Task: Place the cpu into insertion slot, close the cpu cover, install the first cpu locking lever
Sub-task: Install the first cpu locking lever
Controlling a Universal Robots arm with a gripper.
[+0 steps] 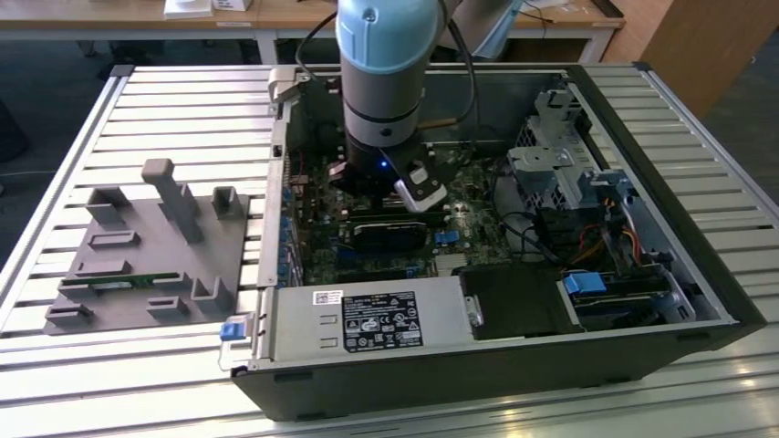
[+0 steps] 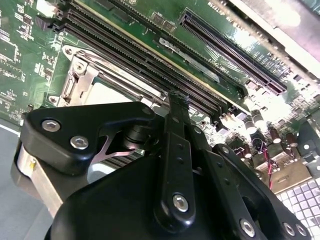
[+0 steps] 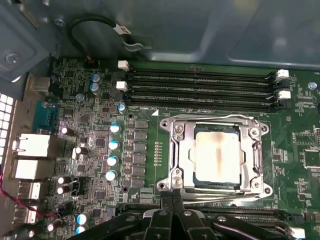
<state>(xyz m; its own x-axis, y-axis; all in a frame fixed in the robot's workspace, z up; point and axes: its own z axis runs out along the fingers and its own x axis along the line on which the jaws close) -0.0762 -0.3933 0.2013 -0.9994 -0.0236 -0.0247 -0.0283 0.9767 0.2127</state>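
- Sitting open on a slatted metal table (image 1: pixel 73 119), a dark computer case (image 1: pixel 718 301) with its side panel off, holding a green motherboard (image 3: pixel 100 125), a silver power supply (image 1: pixel 365 319) at its near edge and metal drive cages (image 1: pixel 566 169) toward the exterior view's right.
- Reaching down into the case, the pale blue arm (image 1: pixel 383 73), gripper (image 3: pixel 172 199) low over the board.
- Pressed together, the black fingers (image 2: pixel 177 107), tips just beside the socket's edge; nothing seen pinched between them.
- Seated in the insertion slot (image 3: pixel 194 177), the cpu (image 3: pixel 217 155), pale metal face up with a brownish smear across it.
- Lying flat around the chip, the cpu cover (image 3: pixel 254 150), chip showing through its window.
- Running just beside the socket, four long black memory slots (image 3: pixel 200 85).
- Resting on the table at the exterior view's left, a grey moulded fixture tray (image 1: pixel 182 301) with a small green strip board (image 1: pixel 122 281) in one recess.
- Stuck on the power supply, a black-and-white label (image 1: pixel 379 321); print too small to make out.
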